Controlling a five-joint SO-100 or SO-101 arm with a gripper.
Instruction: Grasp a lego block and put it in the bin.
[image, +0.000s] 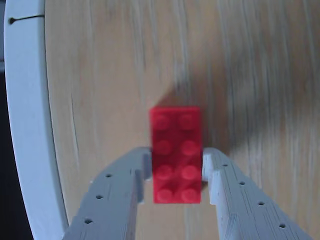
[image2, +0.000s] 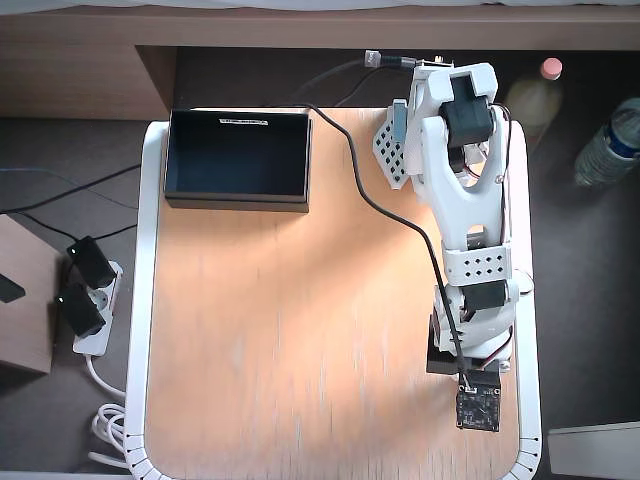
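We had the gripper apparently clamped across the light, rigid, slick-sided red lego block, on its long flanks.

A home room, it seems: a small wooden tabletop with a white rim stands on dark carpet, a power strip and two drink bottles beside it on the floor.

Bare table between arm and bin, nothing in the way
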